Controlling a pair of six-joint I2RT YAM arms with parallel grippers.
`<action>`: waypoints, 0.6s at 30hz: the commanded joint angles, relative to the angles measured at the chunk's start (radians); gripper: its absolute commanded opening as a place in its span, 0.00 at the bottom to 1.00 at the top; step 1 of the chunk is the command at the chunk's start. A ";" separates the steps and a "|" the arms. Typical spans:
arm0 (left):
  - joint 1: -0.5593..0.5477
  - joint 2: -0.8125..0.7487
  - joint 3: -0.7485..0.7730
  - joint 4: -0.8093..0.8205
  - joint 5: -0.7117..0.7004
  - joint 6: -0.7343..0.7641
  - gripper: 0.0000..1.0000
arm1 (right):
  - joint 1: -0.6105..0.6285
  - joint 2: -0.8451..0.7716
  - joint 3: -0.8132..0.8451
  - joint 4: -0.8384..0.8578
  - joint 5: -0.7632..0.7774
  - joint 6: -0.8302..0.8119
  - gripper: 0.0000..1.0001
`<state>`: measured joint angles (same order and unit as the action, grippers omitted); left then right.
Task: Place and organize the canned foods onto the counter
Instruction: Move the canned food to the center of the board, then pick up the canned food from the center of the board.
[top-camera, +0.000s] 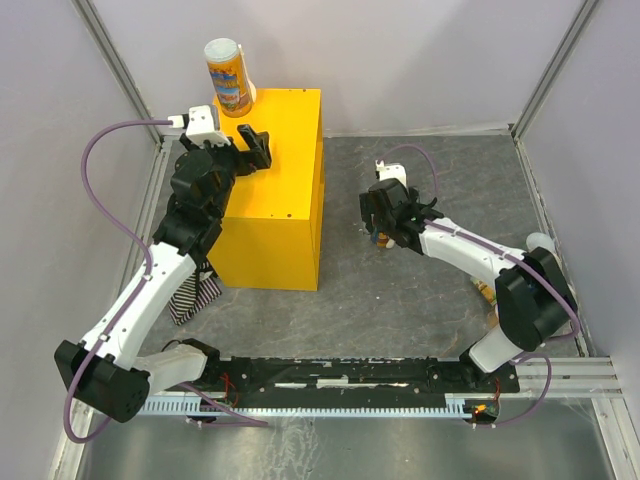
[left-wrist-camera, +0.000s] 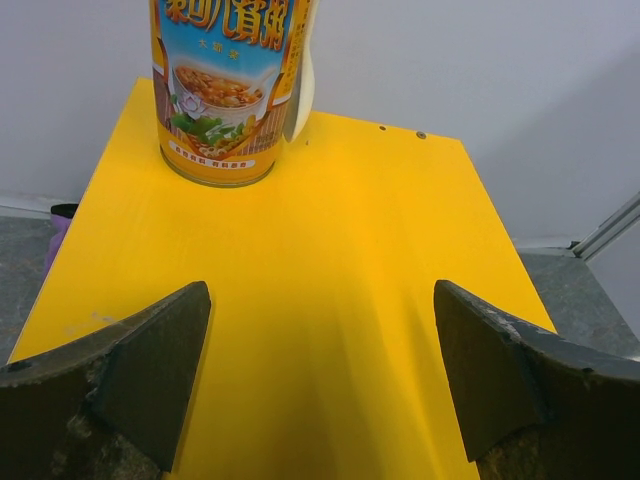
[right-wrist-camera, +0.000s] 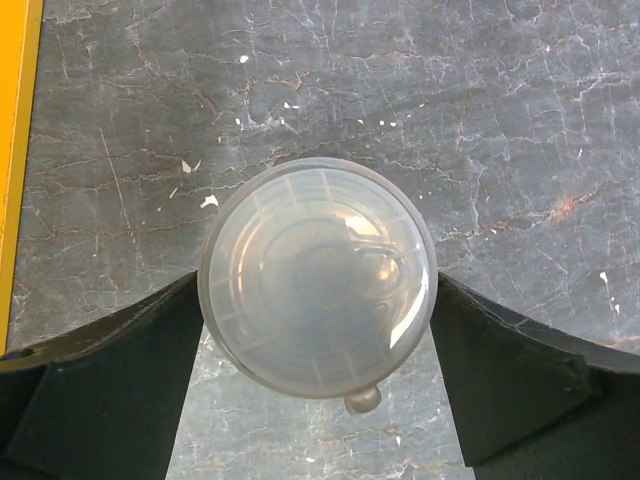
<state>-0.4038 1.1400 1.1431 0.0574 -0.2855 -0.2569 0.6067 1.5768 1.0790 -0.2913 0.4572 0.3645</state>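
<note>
Your left gripper (left-wrist-camera: 322, 292) sits over the top of the yellow box (top-camera: 285, 215); jaws spread wide, nothing between them, only bare yellow top in the gap. The orange can (top-camera: 228, 76) stands upright at the far left corner of that box top, ahead of the fingertips and apart from them; its picture label faces the left wrist camera; a white rounded thing (left-wrist-camera: 306, 75) pokes out just behind it, can't tell what it is.

Your right gripper (right-wrist-camera: 318, 288) points down at the grey table (right-wrist-camera: 500, 120), to the right of the box; jaws spread, one on each side of a second can (right-wrist-camera: 318, 275) standing upright on the table. You see that can from straight above; pale translucent plastic lid, what looks like a pull-tab showing through it. The fingers (right-wrist-camera: 110, 380) sit right at the lid's rim on both sides; can't tell whether they touch the can's wall. The box edge shows as a yellow strip at the left of the right wrist view; this can is near the box, not on it.

Top view: second can mostly hidden under the right gripper, only a sliver of colour showing; a small orange-yellow thing (top-camera: 486, 292) lies on the table beside the right arm (top-camera: 470, 250) at its elbow, mostly hidden, can't tell what; a striped cloth (top-camera: 196, 296) lies on the table at the box's near left corner, partly under the left arm (top-camera: 150, 285).
</note>
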 joint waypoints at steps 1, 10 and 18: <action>-0.008 -0.023 -0.003 0.001 0.008 -0.011 0.98 | 0.001 -0.028 -0.037 0.190 0.027 -0.062 0.97; -0.011 -0.037 -0.027 0.012 0.036 -0.002 0.98 | 0.002 -0.015 -0.088 0.331 0.026 -0.086 0.87; -0.012 -0.038 -0.029 0.012 0.042 0.000 0.98 | 0.003 -0.032 -0.138 0.383 0.012 -0.078 0.51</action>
<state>-0.4114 1.1168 1.1225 0.0624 -0.2562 -0.2558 0.6064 1.5761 0.9646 0.0067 0.4744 0.2913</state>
